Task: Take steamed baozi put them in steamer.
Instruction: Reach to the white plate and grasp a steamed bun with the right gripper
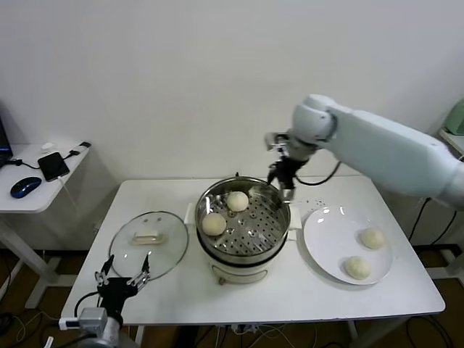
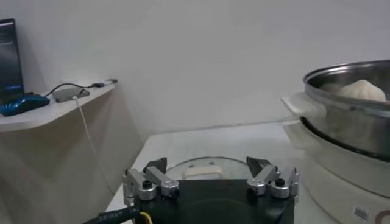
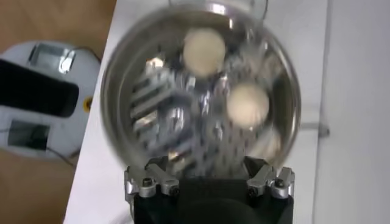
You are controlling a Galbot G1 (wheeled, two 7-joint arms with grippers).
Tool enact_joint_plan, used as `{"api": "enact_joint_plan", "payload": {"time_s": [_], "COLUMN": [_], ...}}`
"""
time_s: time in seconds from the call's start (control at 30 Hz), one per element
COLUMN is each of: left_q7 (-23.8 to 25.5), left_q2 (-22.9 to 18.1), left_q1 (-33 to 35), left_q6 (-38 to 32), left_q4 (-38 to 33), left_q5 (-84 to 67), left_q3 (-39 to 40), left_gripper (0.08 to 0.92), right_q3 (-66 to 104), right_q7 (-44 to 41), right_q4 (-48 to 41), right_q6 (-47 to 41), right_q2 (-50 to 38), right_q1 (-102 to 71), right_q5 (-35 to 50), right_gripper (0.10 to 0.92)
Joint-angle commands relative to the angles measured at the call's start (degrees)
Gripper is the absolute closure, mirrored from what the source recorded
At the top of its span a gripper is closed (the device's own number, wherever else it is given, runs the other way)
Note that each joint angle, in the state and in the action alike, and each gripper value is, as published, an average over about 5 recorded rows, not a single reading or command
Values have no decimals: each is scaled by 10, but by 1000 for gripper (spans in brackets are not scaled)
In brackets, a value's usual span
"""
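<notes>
The steamer (image 1: pixel 241 226) stands upright at the middle of the counter (image 1: pixel 181 290), mouth up, holding two steamed baozi (image 1: pixel 214 224) on its perforated tray. Two more lie on the plate (image 1: pixel 326 246) beside it. The right tool (image 1: pixel 281 181) hovers over the steamer's far rim, fingers apart and empty. The left tool (image 1: pixel 122 279) waits spread near the glass lid (image 1: pixel 148 243).

Glass lid (image 1: pixel 148 243) on white table (image 1: pixel 304 290); plate (image 1: pixel 330 246); seemingly phone (image 1: pixel 53 165), mouse (image 1: pixel 25 187)
</notes>
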Motion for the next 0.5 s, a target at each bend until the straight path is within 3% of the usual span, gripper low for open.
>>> {"api": "enact_joint_plan", "payload": {"time_s": [0.03,0.5], "left_q7": [1,1], "left_q2": [-24,-28], "left_q1": [13,44], "left_q6": [1,-2], "left_q4": [-8,-15], "left_q5": [-7,8], "left_q3": [1,10], "left_gripper": [177,177], "right_q3": [169,298], "right_q7": [-53,-54], "right_q4": [20,-13], "right_q6": [173,202], "right_q2": [-169,-132], "right_q1": [-188,-400], "right_q5": [-142,-252], "right_gripper": [203,203]}}
